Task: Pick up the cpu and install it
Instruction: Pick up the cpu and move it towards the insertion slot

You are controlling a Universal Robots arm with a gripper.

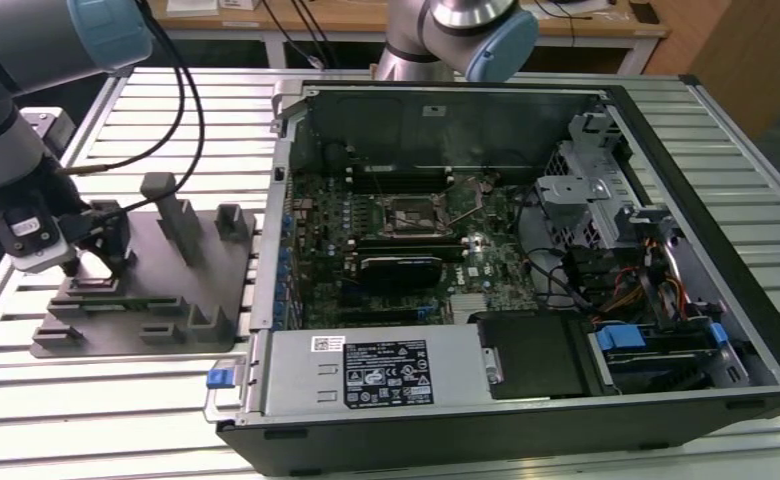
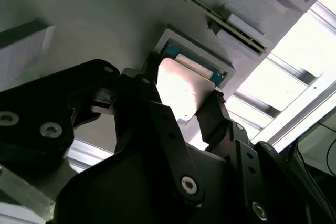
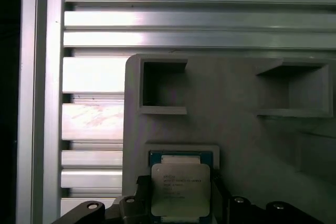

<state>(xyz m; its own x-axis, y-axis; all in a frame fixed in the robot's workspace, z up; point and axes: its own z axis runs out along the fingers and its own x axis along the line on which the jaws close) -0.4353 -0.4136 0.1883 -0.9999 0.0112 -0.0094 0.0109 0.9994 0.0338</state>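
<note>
Exterior view, room: gripper (image 1: 97,268) low over grey fixture (image 1: 123,340) at the left; upright posts (image 1: 177,225) close beside it, open computer case (image 1: 710,330) farther right.
Wrist views, cpu: cpu (image 3: 181,190) sits in fixture pocket, fingers (image 2: 215,116) clamped on opposite edges.

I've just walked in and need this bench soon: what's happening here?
The robot arm's gripper is down at the grey fixture block, at the exterior view's left. In the first wrist view its fingers grip the cpu by two opposite edges, over its recess. The open computer case lies beside the block.
</note>
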